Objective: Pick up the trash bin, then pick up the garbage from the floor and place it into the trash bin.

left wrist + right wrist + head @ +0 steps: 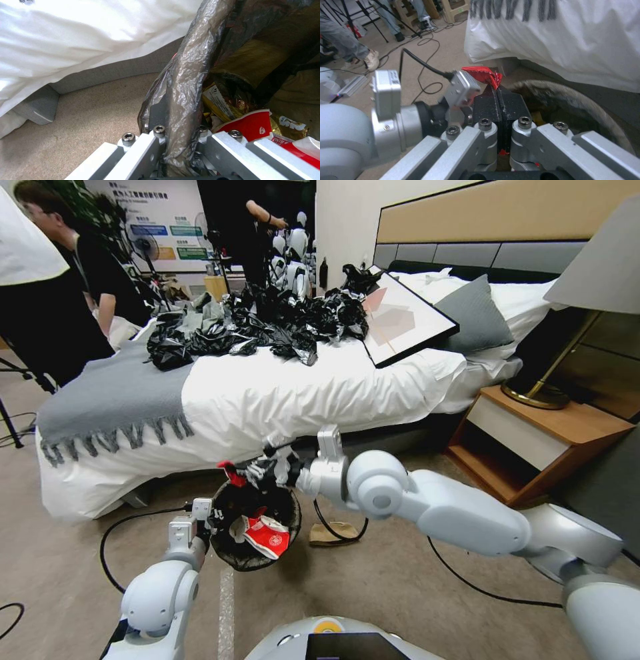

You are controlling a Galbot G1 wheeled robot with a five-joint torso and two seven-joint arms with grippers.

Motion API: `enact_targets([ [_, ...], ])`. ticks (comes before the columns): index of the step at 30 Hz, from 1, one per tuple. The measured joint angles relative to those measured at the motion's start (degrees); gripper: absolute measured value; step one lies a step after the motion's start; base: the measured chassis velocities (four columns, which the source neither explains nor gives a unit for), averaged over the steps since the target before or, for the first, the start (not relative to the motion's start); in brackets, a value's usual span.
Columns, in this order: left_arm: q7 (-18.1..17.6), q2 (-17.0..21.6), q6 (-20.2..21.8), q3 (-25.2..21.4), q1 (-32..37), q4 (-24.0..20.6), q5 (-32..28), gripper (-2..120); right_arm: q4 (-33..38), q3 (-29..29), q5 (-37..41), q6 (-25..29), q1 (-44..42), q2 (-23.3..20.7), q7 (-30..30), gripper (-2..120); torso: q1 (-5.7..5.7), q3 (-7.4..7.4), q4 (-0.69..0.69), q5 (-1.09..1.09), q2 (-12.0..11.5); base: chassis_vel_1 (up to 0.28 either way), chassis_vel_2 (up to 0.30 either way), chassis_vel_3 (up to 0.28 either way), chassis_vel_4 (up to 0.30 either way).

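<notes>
A wide bed (pixel 280 387) with a white duvet fills the room ahead, a grey fringed throw (pixel 113 400) across its foot, a heap of shiny black plastic bags (pixel 267 323) on top, and a framed picture (pixel 407 317) leaning by a grey pillow (pixel 477 313). A wooden nightstand (pixel 540 437) with a brass-based lamp (pixel 537 393) stands at the head end. The floor (pixel 400 580) is beige carpet, crossed by black cables.

The trash bin (pixel 257 523) is held off the carpet in front of the bed's side, tipped so that its open mouth faces up toward the head camera; its long axis leans from the vertical. The black liner bag (pixel 186 75) is folded over the rim. Inside lie a red-and-white packet (pixel 267 537) and gold wrappers (pixel 223 105).

The left gripper (pixel 212 517) grips the bin's near-left rim, its fingers pinching rim and liner between them. The right gripper (pixel 257 473) reaches in over the far rim, its black fingers (pixel 486 105) pressed together on a red scrap (pixel 483 73) that sticks out beyond the tips, just above the bin's mouth.

A flattened brown paper bag (pixel 333 533) lies on the carpet just right of the bin, near the bed base. The bed's edge hangs close behind the bin; open carpet stretches toward the robot and to its left.
</notes>
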Motion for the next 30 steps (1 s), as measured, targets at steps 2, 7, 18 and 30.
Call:
enact_targets([
  [2,0.0,0.0,0.0,0.0,0.0,0.0,0.0,0,0.0,-0.1,-0.3,-0.2,-0.4,-0.2,0.0,0,0.00,0.00,0.00,0.00,0.0,0.000,0.000,0.000,0.000],
  [7,0.0,-0.1,0.0,-0.2,0.0,0.0,-0.1,0,-0.3,-0.6,-2.0,-0.6,-1.8,-0.6,-0.1,0,0.00,0.00,0.01,0.00,0.0,0.000,0.000,0.000,0.000],
  [18,0.0,-0.3,0.0,-0.5,0.0,0.5,-0.1,0,-1.6,-1.5,-2.8,-0.2,-3.2,-0.2,0.5,14,0.00,0.00,0.01,0.00,0.0,0.000,0.000,0.000,0.000],
  [30,0.0,-0.5,0.0,-0.6,-0.1,0.9,0.1,0,-3.1,-1.6,-1.7,-0.4,-2.5,0.9,2.2,57,0.00,0.00,0.01,0.00,0.0,0.000,0.000,0.000,0.000],
])
